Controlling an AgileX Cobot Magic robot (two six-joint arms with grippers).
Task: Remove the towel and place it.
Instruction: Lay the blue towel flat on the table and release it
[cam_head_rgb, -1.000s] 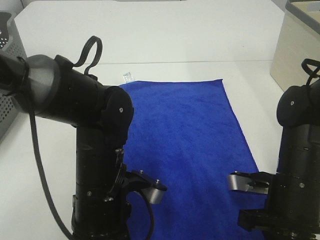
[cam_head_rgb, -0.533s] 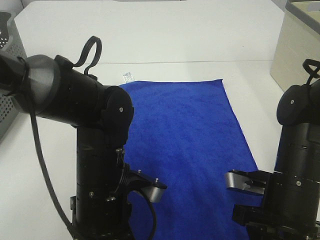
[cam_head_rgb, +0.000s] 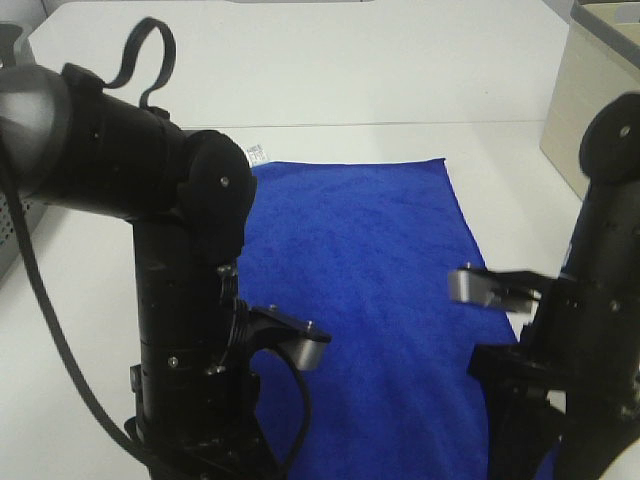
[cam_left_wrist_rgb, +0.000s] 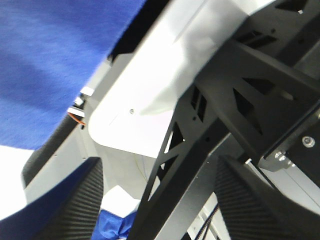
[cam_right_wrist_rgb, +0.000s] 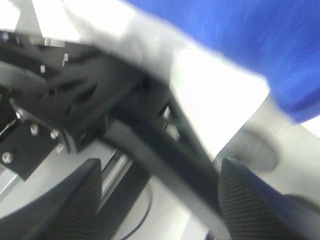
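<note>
Royal-blue rectangular microfibre towel (cam_head_rgb: 370, 260) flat. Left gripper (cam_left_wrist_rgb: 160, 170), right gripper (cam_right_wrist_rgb: 160, 167), 6 o'clock hem: fingers spread, empty. Rise straight; don't snag.

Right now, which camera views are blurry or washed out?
Right wrist view: heavily smeared, the towel just a blue wash. Left wrist view: black frame crisp, towel soft. Exterior high view: sharp, though the white table is bright and nearly featureless.
</note>
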